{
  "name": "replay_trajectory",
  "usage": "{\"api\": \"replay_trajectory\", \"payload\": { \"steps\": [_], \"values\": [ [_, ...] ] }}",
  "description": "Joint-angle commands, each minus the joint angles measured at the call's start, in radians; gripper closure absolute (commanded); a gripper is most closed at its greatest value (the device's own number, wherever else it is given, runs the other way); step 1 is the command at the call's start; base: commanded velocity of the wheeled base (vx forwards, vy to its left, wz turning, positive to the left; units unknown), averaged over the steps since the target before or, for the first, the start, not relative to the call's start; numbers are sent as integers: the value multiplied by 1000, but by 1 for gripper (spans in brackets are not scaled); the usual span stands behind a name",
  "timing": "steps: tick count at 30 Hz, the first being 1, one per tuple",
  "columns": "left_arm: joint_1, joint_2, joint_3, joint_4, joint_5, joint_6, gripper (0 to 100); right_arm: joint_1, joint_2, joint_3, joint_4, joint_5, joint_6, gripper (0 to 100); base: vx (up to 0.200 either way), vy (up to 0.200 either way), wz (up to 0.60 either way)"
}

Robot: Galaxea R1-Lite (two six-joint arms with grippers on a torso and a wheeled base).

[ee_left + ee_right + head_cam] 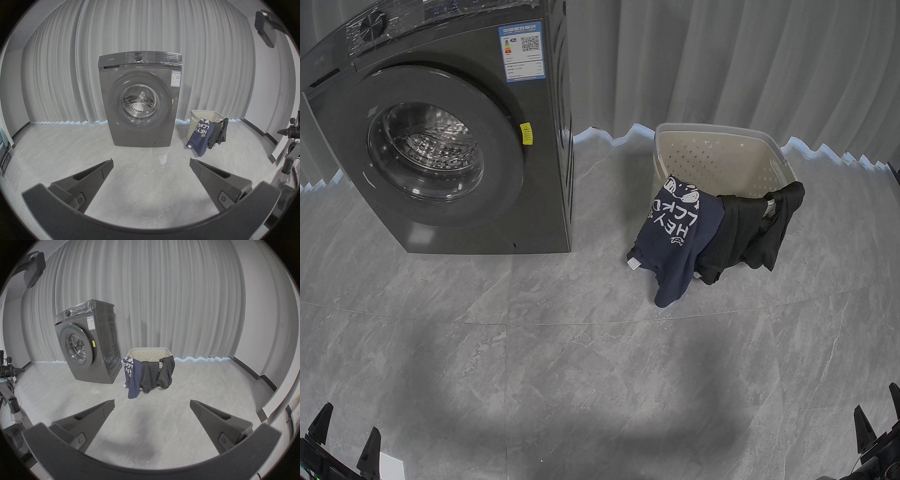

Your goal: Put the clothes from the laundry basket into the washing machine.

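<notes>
A dark grey front-loading washing machine stands on the floor at the back left, its round glass door closed. To its right sits a beige laundry basket. A navy printed shirt and a black garment hang over the basket's near rim, reaching the floor. My left gripper stands open and empty, far short of the machine. My right gripper is open and empty too, well back from the basket and its clothes. Both gripper tips show low in the head view.
Grey tiled floor lies open between me and the machine and basket. Pleated grey curtains run along the back wall. A dark baseboard edges the floor to the right.
</notes>
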Motion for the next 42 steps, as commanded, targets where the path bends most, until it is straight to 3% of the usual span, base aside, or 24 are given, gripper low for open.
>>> {"api": "replay_trajectory", "payload": {
  "steps": [1, 7, 14, 28, 34, 42],
  "values": [
    [0, -15, 18, -1, 0, 0, 0, 0, -16, 16, 0, 0, 0, 0, 0, -200, 0],
    [0, -15, 18, -1, 0, -3, 0, 0, -16, 16, 0, 0, 1, 0, 0, -200, 0],
    [0, -15, 18, -1, 2, 1, 0, 0, -16, 16, 0, 1, 0, 0, 0, 0, 0],
    [0, -15, 18, -1, 2, -3, 0, 0, -16, 16, 0, 1, 1, 0, 0, -200, 0],
    [0, -15, 18, -1, 3, -5, 0, 0, -16, 16, 0, 1, 1, 0, 0, 0, 0],
    [0, -15, 18, -1, 2, -2, 0, 0, -16, 16, 0, 1, 1, 0, 200, 0, 0]
  ]
}}
